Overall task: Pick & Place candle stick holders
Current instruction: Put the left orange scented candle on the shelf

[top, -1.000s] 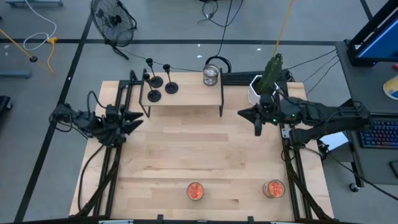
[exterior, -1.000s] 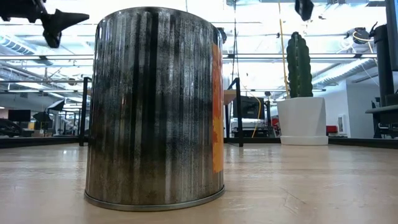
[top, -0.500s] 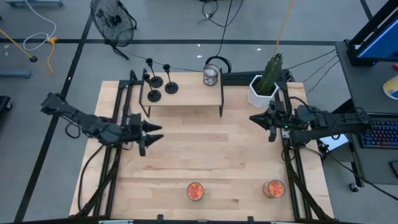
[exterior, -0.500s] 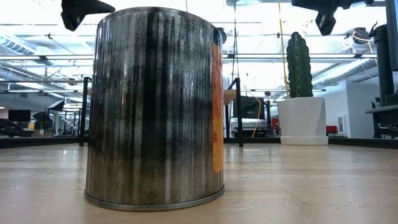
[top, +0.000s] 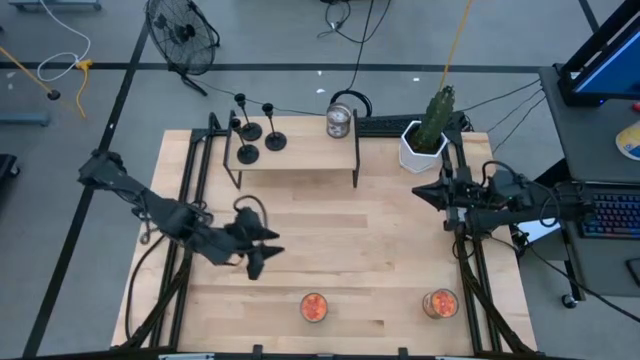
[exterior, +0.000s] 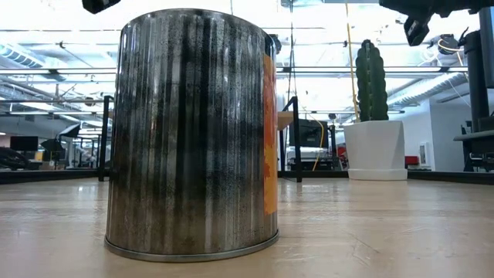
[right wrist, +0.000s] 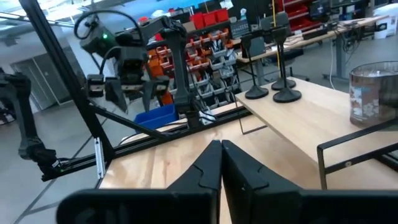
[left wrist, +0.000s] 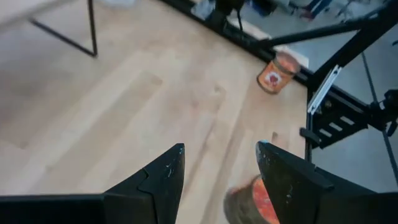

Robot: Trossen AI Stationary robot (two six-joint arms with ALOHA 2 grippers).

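The three small black candle stick holders [top: 254, 133] stand upright on the raised wooden shelf [top: 300, 152], nearer the released left gripper [top: 262, 252] than the clenched right gripper [top: 421, 192].

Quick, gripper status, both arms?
Left gripper: open, empty, above the bare table.
Right gripper: closed, holding nothing, at the table's right edge.

The left arm stretches toward four o'clock, its left gripper [top: 262, 250] held with fingers spread apart, while the right arm lies folded at three o'clock, its right gripper [top: 419, 191] pressed closed, pointing toward nine o'clock
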